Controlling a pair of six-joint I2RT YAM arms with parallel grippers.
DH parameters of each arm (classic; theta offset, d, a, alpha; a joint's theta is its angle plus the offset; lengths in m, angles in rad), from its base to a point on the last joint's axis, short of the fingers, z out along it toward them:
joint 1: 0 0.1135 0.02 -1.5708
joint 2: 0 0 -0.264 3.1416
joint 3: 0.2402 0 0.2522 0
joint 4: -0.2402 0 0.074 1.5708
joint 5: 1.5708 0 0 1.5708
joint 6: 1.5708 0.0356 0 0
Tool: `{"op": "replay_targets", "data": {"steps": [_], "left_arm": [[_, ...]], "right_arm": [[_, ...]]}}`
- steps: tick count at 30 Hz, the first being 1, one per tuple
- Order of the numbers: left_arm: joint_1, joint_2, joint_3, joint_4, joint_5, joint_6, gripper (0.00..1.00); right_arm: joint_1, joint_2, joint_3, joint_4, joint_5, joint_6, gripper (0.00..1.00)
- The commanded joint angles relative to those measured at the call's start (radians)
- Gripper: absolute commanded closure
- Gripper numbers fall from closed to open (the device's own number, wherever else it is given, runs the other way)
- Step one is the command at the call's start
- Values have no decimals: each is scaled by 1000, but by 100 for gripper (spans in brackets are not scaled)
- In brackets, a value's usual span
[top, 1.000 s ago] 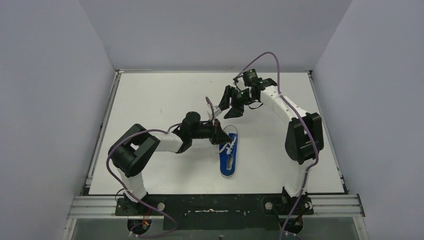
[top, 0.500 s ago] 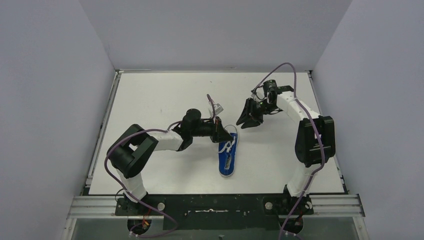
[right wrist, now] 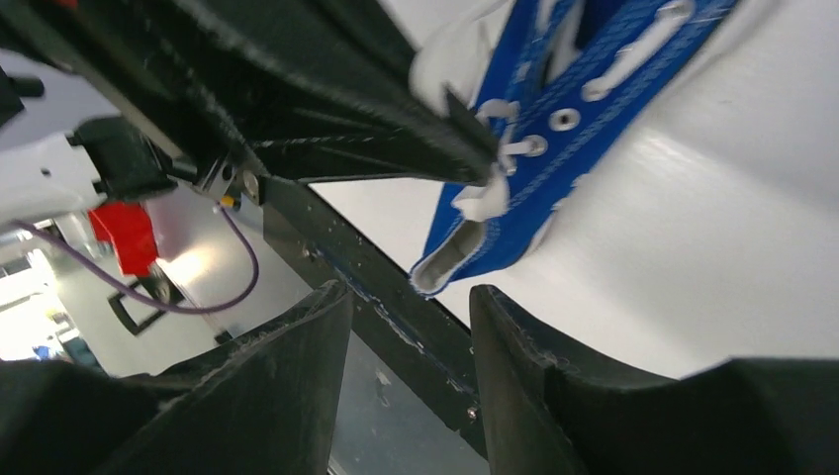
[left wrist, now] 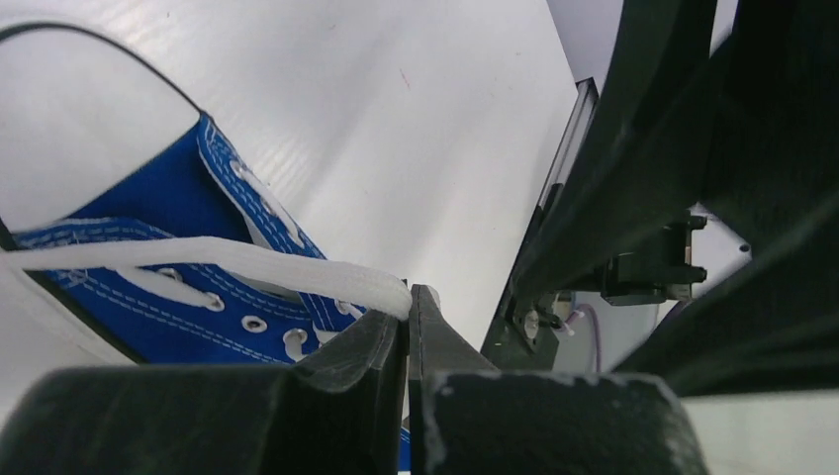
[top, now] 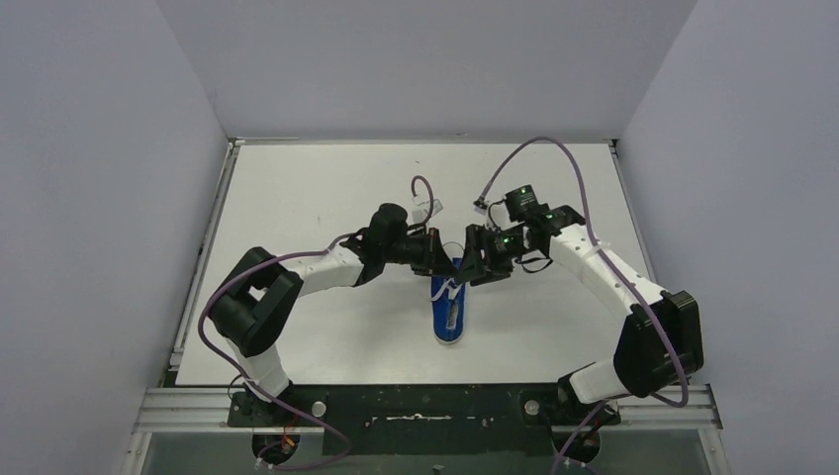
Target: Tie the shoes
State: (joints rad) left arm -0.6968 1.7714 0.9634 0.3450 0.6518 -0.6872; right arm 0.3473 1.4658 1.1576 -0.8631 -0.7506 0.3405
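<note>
Left wrist view: left fingers (left wrist: 358,362) pinch white lace (left wrist: 228,259) on blue sneaker (left wrist: 139,213).

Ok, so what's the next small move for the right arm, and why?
Probably ease the right gripper forward and close on the loose lace by the eyelets: its jaws stand open, empty, just short of the sneaker, while the left gripper is shut on a taut lace.

White table (top: 297,198), pale grey walls (top: 99,148) three sides, aluminium rail (top: 178,406) near edge.
</note>
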Motion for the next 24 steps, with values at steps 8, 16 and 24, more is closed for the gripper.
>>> {"op": "replay_targets", "data": {"steps": [8, 16, 24], "left_arm": [[11, -59, 102, -267, -23, -155, 100], [14, -43, 112, -241, -12, -259, 100], [10, -40, 80, -189, -12, -323, 100]], "right_arm": [[270, -53, -136, 373, 240, 261, 59], [400, -90, -225, 477, 524, 345, 62], [409, -100, -294, 573, 583, 380, 60]]}}
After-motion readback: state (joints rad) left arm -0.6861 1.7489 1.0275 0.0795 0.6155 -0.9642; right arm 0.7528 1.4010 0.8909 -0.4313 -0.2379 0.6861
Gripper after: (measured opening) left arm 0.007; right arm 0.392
